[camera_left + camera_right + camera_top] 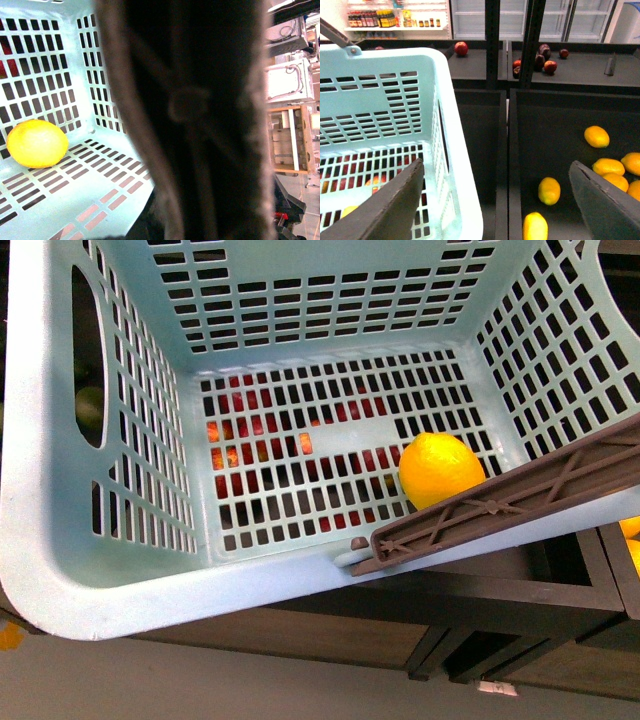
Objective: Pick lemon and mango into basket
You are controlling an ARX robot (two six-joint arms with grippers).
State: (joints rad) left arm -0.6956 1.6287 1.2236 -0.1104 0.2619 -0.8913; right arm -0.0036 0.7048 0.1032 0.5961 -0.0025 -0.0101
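Down at about 4 o'clock on the basket (200, 590) floor sits the lemon (440, 468), bright yellow and smooth, just by the brown handle (510, 502), so I'd call that half done. Mango (596, 136) looks untouched: an orange-yellow oval lying in the dark bin (555, 140) beside the basket, among similar fruit. Right claw (495, 200) hangs wide open, empty. Left claw, can't tell, the blurry handle fills its view.
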